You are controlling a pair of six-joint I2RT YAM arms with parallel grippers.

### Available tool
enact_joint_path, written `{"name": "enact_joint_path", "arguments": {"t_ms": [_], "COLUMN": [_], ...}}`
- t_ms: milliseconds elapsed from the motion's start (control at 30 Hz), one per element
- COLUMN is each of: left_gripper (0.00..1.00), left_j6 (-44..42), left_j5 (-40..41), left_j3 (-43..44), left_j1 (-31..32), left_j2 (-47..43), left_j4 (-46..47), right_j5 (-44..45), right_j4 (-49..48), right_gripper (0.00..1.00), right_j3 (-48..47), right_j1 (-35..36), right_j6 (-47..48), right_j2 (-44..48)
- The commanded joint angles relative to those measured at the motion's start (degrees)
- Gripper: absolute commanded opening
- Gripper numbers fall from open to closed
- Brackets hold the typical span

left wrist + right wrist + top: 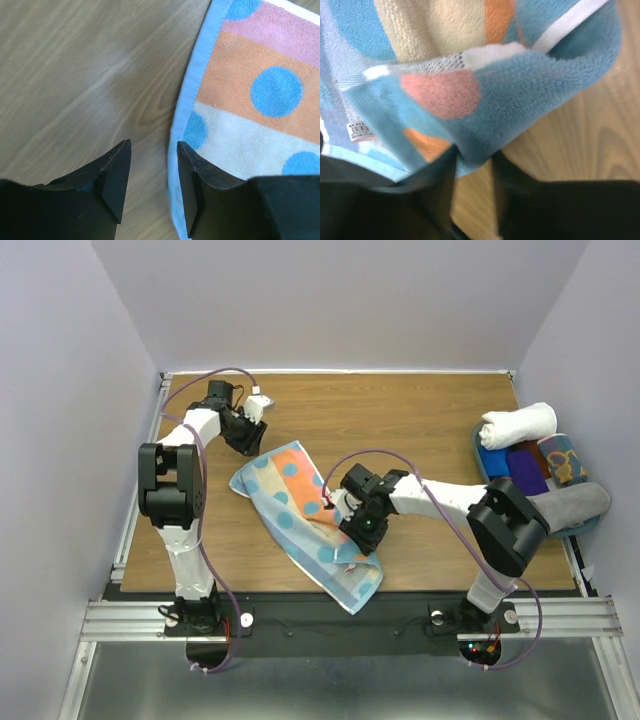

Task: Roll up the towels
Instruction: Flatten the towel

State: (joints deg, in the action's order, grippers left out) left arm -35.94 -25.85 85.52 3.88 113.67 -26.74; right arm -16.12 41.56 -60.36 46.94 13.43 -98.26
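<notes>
While the dotted towel (290,495) lies mostly flat in the middle of the wooden table (420,415) (peach, orange and cream bands, blue spots, pale blue hem), rolling looks not yet begun.

Item, right gripper (472,200): at the towel's right-hand edge, where a fold is turned over with a care label (360,131) showing. The fold dips between the fingers; whether it is pinched or only resting there I cannot tell.

Item, left gripper (152,185): jaws moderately apart, holding nothing, poised over the hem at the far left corner.

Item, blue basket (478,452), right edge: one white towel (517,425) rolled, others beside it.

Step in hand, by my reading: straightening the towel before rolling. The next move calls for a hold on the towel with both grippers, then a pull to get it straight and flat; rolling comes after.
</notes>
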Motion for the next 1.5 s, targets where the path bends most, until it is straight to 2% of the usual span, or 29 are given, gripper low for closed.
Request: {"name": "enact_joint_path", "arguments": {"t_ms": [0, 100, 167, 233, 400, 600, 633, 700, 733, 767, 800, 867, 1067, 1167, 1267, 1400, 1467], "left_gripper": [0.51, 0.46, 0.4, 0.25, 0.0, 0.0, 0.0, 0.07, 0.14, 0.31, 0.34, 0.41, 0.42, 0.42, 0.48, 0.57, 0.57], "left_j6": [-0.2, -1.3, -2.5, -3.3, -2.9, -4.5, -4.7, -5.1, -5.5, -5.1, -4.7, -3.8, -0.3, -0.4, -1.6, -4.7, -7.3], "left_j5": [-0.4, 0.3, 1.7, 3.1, 6.4, 11.7, 11.7, 10.6, 8.3, 7.4, 5.8, 4.0, 1.2, 0.4, -2.3, -3.6, -2.1], "left_j3": [-1.2, -3.2, -5.7, -8.2, -14.5, -21.8, -22.7, -23.8, -23.6, -22.9, -22.3, -18.9, -7.6, -5.2, -6.7, -11.0, -13.4], "left_j1": [1.0, 1.0, 1.0, 0.8, -1.5, -3.4, -3.4, -3.4, -3.4, -3.4, -3.4, -4.8, -5.0, -5.1, -5.5, -6.4, -7.1], "left_j2": [0.4, 0.6, 0.0, -0.8, -5.2, -12.2, -13.2, -15.2, -16.0, -16.5, -16.9, -17.7, -14.3, -12.0, -12.7, -15.6, -18.7], "left_j4": [0.1, -0.4, -0.3, -1.1, -0.5, -2.7, -2.7, -3.4, -5.1, -5.4, -5.5, -6.0, -6.1, -7.3, -9.4, -14.7, -17.3], "right_j5": [4.0, 5.5, 6.7, 7.2, 9.2, 7.3, 6.9, 4.7, 4.1, 3.7, 2.9, 1.9, -0.3, -6.5, -9.5, -6.0, -4.6], "right_j4": [-2.4, -2.0, -1.8, -1.2, -0.6, -0.2, 0.3, 0.5, 1.1, 1.3, 1.7, 2.1, 4.9, 9.4, 11.8, 10.7, 10.6], "right_gripper": [0.17, 0.01, 0.01, 0.01, 0.01, 0.01, 0.07, 0.19, 0.43, 0.52, 0.56, 0.57, 0.53, 0.53, 0.54, 0.56, 0.55], "right_j3": [-1.3, -0.8, -0.6, -1.1, -2.0, -5.5, -6.3, -8.7, -9.7, -10.7, -12.4, -14.3, -20.0, -20.8, -19.1, -14.8, -12.6], "right_j1": [-2.9, -6.9, -8.5, -11.2, -17.3, -25.1, -25.2, -25.5, -25.6, -25.8, -26.1, -27.3, -30.2, -30.2, -28.7, -25.7, -24.7], "right_j6": [-1.8, -0.9, 0.9, 2.6, 6.9, 10.7, 10.8, 10.3, 10.0, 8.9, 8.5, 7.4, 6.7, 6.6, 7.0, 6.2, 6.3], "right_j2": [-0.4, 0.9, 2.2, 2.6, 1.1, -2.5, -3.1, -3.6, -4.0, -4.0, -4.0, -3.9, -0.8, -0.4, 1.0, 3.0, 4.0]}}
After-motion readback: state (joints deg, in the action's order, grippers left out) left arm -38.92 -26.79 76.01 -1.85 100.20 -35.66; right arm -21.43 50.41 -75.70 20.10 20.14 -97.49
